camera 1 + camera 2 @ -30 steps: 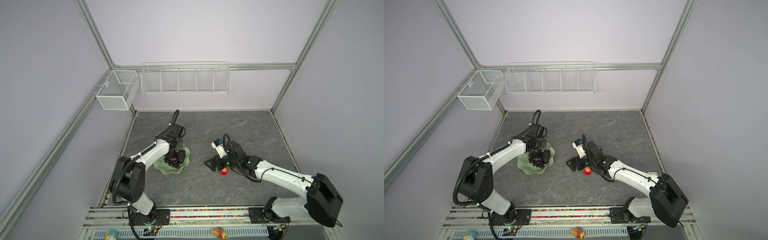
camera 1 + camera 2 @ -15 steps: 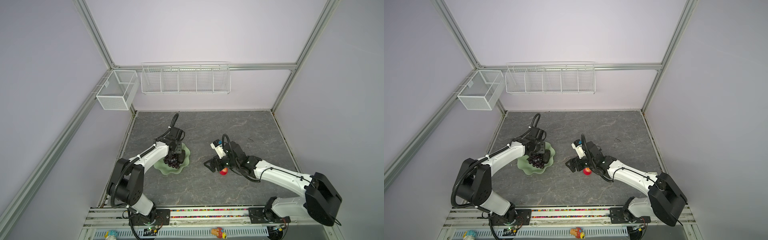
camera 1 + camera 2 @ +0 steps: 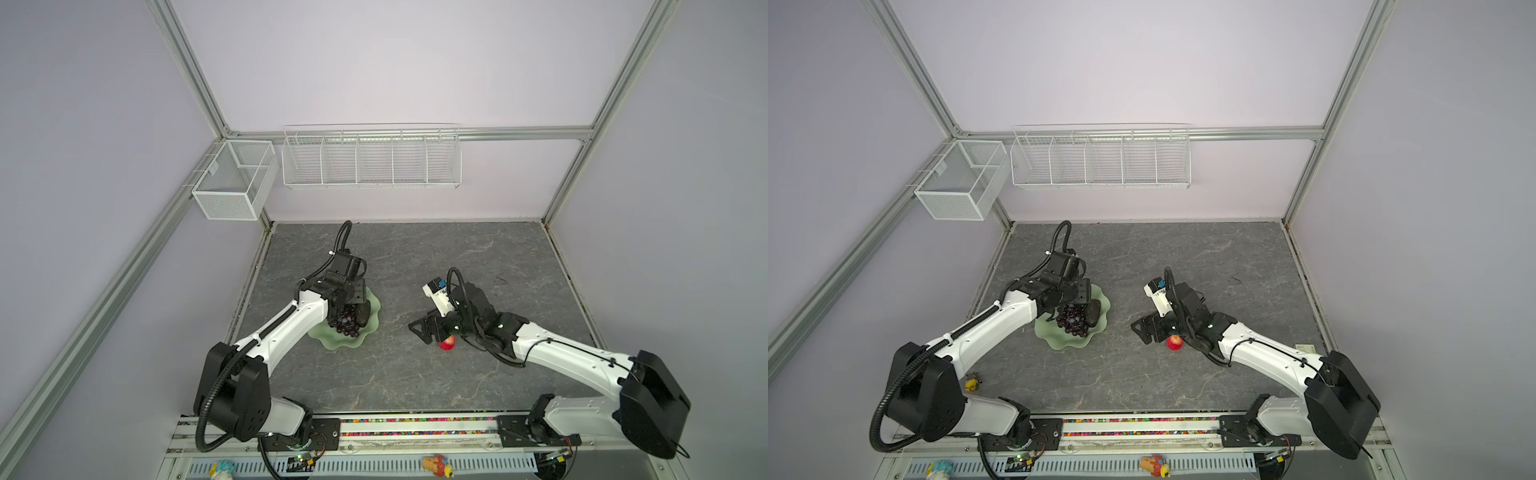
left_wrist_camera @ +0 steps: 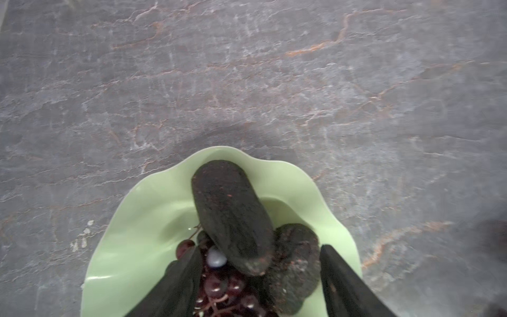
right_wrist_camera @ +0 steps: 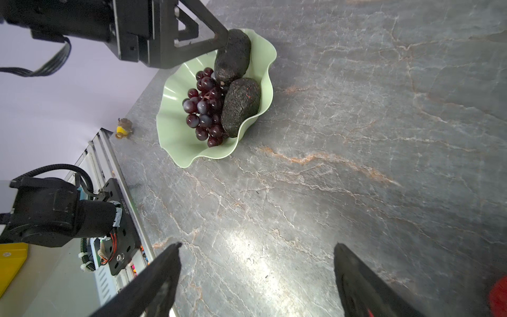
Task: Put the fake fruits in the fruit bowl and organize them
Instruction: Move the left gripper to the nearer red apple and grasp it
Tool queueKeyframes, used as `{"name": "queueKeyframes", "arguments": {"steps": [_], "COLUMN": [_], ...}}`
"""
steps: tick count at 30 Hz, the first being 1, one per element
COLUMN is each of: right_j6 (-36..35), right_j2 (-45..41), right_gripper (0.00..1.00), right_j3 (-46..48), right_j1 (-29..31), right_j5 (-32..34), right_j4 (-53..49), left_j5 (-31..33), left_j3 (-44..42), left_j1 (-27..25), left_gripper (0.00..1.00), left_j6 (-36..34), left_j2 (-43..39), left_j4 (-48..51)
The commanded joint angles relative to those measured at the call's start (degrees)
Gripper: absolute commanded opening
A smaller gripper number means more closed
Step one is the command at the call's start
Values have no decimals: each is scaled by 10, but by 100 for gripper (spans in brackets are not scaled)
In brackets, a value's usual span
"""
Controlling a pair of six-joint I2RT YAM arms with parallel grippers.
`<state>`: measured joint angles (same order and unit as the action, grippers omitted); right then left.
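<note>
Mostly there: the grapes (image 5: 204, 112) and both avocados (image 5: 241, 105) are sitting in the fruit bowl (image 5: 175, 153). The left claw (image 4: 260, 248) is hanging over them released, jaws wide apart. One apple (image 3: 447, 343) is lying on the counter (image 3: 415, 257) just beside the right claw (image 5: 258, 244), which is gaping empty. I'm also partly seeing a second red fruit. The bowl is left of the counter's middle, with plenty of bare counter between it and the apple.

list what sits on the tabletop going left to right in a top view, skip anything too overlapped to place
yellow toy figure → fruit bowl, holding grapes then avocado → right gripper → red apple
</note>
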<state>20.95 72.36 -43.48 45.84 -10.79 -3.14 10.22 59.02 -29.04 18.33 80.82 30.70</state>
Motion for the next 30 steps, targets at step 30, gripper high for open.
{"name": "queueKeyframes", "arguments": {"steps": [30], "right_j6": [131], "right_j2": [-554], "right_gripper": [88], "right_j3": [238], "right_j1": [-42], "right_j5": [124], "right_j4": [-329], "left_j5": [-93], "left_j3": [206], "left_j1": [-344], "left_gripper": [68], "left_j6": [35], "left_j2": [315], "left_j4": [-4]}}
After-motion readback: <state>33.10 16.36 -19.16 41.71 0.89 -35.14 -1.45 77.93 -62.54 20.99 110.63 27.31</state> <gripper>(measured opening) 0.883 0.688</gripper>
